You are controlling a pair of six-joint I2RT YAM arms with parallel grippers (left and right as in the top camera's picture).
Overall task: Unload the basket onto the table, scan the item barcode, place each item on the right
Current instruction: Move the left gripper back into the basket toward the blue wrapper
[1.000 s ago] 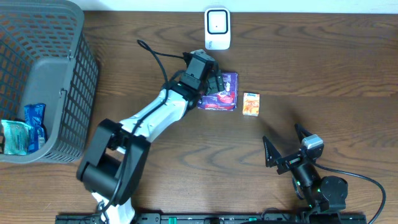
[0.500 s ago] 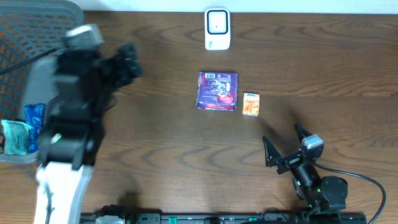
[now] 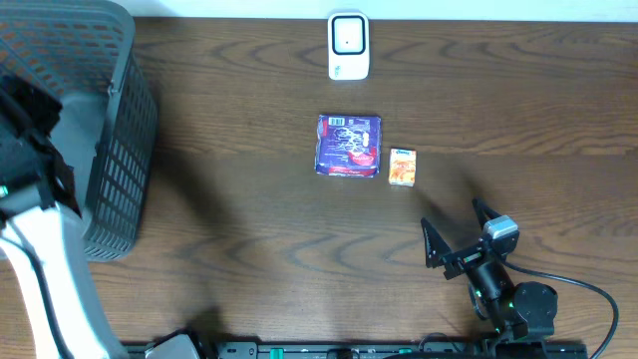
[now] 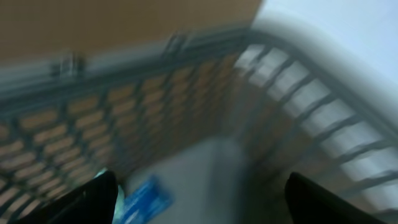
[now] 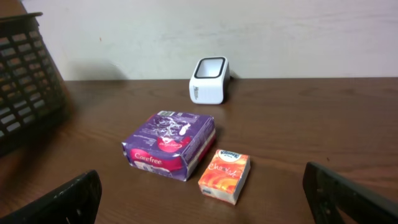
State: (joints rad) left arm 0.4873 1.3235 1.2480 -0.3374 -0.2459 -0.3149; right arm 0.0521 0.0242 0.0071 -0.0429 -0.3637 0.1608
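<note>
Right gripper (image 3: pixel 457 231) sits near the front edge of the wooden table (image 3: pixel 249 229), toward its right corner, jaws spread wide and empty, with open wood ahead. Mid-table lie the orange Kleenex pack (image 3: pixel 402 167) and, just beside it, the purple Carefree package (image 3: pixel 349 146). Left gripper (image 4: pixel 199 186) hangs wide open, holding nothing, above the grey basket (image 3: pixel 115 170) at the left edge; a blue packet (image 4: pixel 146 199) lies inside. A white barcode scanner (image 3: pixel 348 46) stands at the far edge.

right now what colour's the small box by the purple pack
The small box is orange, clearest in right wrist view.
</note>
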